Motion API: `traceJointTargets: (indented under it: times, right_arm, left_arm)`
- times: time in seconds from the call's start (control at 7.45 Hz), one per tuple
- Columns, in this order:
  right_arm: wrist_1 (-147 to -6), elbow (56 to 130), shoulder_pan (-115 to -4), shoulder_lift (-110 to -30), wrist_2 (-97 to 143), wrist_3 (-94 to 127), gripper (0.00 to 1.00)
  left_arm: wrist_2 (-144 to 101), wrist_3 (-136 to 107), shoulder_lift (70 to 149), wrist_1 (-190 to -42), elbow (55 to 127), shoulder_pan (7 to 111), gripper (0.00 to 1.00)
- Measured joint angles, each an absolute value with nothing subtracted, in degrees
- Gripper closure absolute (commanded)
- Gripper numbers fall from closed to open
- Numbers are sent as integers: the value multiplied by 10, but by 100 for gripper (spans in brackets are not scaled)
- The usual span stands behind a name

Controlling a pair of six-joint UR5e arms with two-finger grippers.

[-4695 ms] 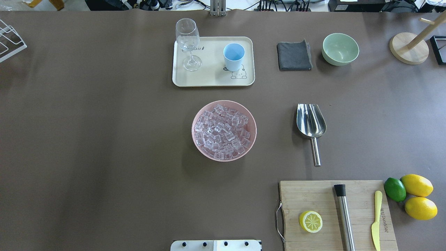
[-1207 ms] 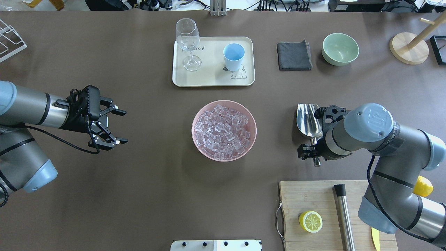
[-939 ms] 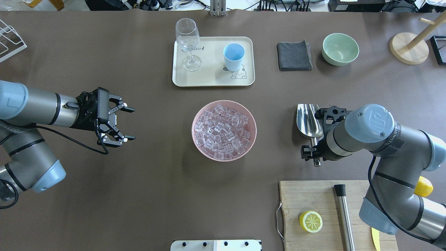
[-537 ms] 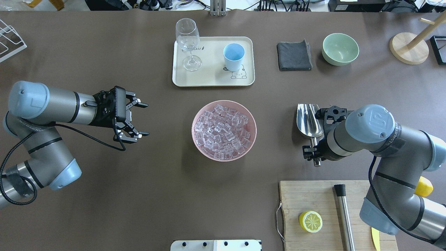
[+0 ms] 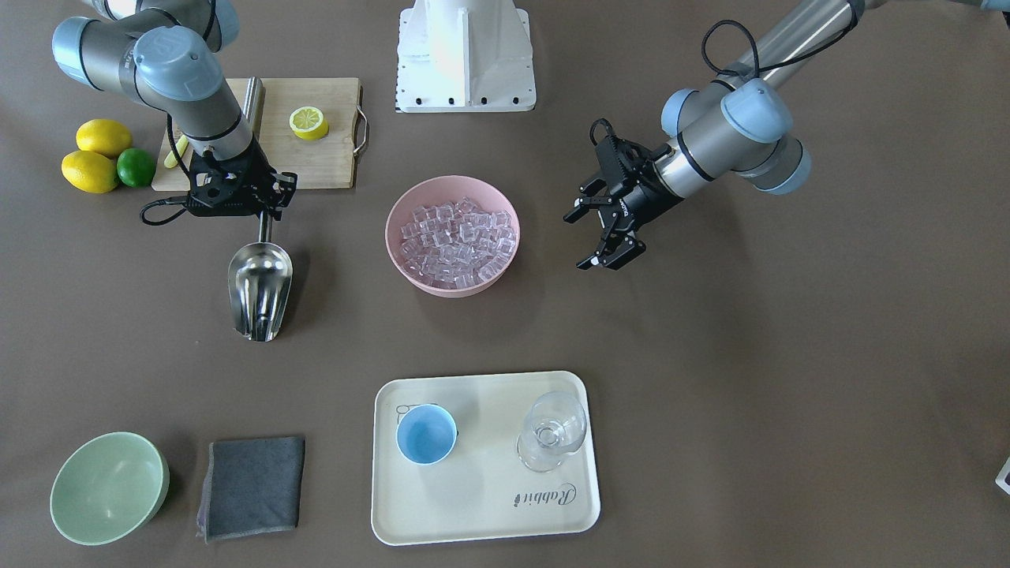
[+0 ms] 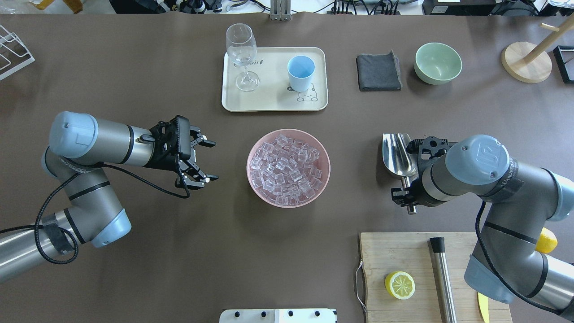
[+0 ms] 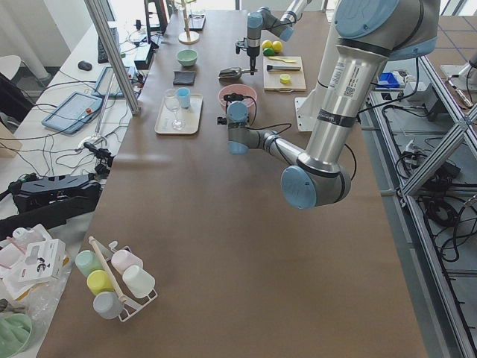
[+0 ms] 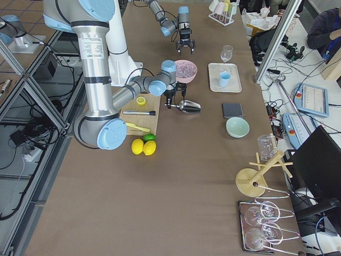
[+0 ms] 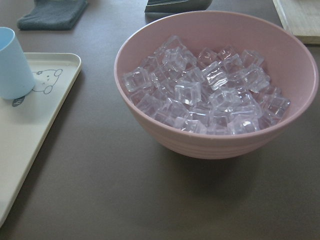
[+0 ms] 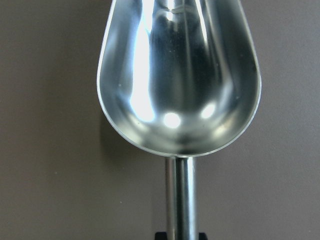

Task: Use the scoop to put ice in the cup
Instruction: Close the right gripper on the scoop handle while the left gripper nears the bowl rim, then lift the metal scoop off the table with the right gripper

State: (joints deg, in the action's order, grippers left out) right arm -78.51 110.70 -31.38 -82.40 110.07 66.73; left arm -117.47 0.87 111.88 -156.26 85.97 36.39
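Note:
The ice (image 6: pixel 287 168) fills a pink bowl (image 6: pixel 248 168) at the table's middle; it also shows in the left wrist view (image 9: pixel 205 90). The light-blue cup (image 6: pixel 300 72) stands upright and empty on a cream tray (image 6: pixel 269 101). The steel scoop (image 6: pixel 397 154) lies flat on the table right of the bowl, its handle toward the robot. My right gripper (image 6: pixel 406 199) is shut on the scoop's handle; the right wrist view shows the scoop's trough (image 10: pixel 180 75) just ahead. My left gripper (image 6: pixel 214 160) is open and empty, left of the bowl and facing it.
A stemmed glass (image 6: pixel 242 54) shares the tray with the cup. A grey cloth (image 6: pixel 379 72) and a pale green bowl (image 6: pixel 438 63) lie at the back right. A cutting board (image 6: pixel 403 251) with a lemon half (image 6: pixel 399 285) and a steel cylinder (image 6: pixel 443 278) sits near my right arm.
My left arm has moved right toward the pink bowl, gripper still open. My right gripper's fingers have narrowed onto the scoop's handle. The scoop has not moved.

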Motion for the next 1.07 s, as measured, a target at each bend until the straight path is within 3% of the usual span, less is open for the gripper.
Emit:
traceJointTargets:
  times: [0.67,1.07]
  right_arm:
    - [-921,1239,-325,-843,1066,499,100]
    - [-944,1259,-385,-837,1040,356,100]
  left_arm:
    - [-1168,-44,1170,-1613,784,331,3]
    - [-1195,-46,1170,-1616,780,340,3]
